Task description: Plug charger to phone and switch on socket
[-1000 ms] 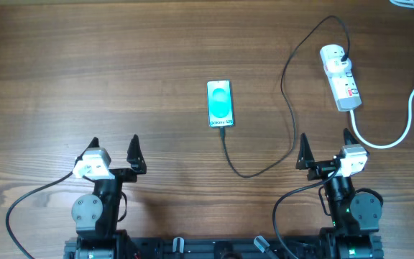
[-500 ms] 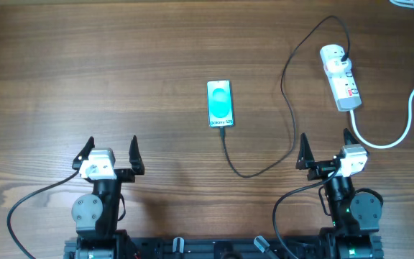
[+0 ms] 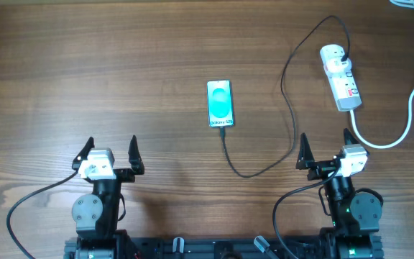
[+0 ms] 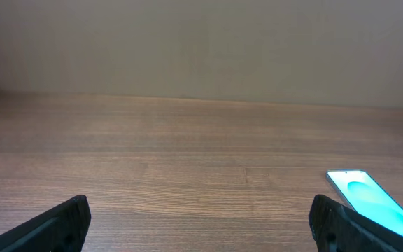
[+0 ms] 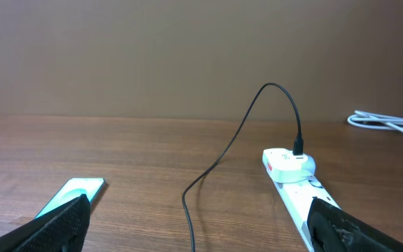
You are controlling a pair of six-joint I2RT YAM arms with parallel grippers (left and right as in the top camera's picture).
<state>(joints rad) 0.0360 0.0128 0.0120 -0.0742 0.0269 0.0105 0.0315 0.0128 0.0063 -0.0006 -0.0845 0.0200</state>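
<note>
The phone (image 3: 219, 103) lies flat at the table's middle with its turquoise screen lit. The thin black charger cable (image 3: 291, 108) runs from the phone's near end, curves right and up, and ends in a plug at the far end of the white socket strip (image 3: 340, 86). My left gripper (image 3: 109, 150) is open and empty, near the front left. My right gripper (image 3: 325, 147) is open and empty, near the front right, below the socket. The phone also shows in the left wrist view (image 4: 371, 209) and the right wrist view (image 5: 72, 194). The socket (image 5: 299, 183) and the cable (image 5: 219, 161) show in the right wrist view.
A thick white lead (image 3: 409, 108) loops from the socket's near end up to the table's far right corner. It also shows in the right wrist view (image 5: 390, 124).
The left gripper has straightened and shifted slightly since one second ago. Nothing else has moved.
</note>
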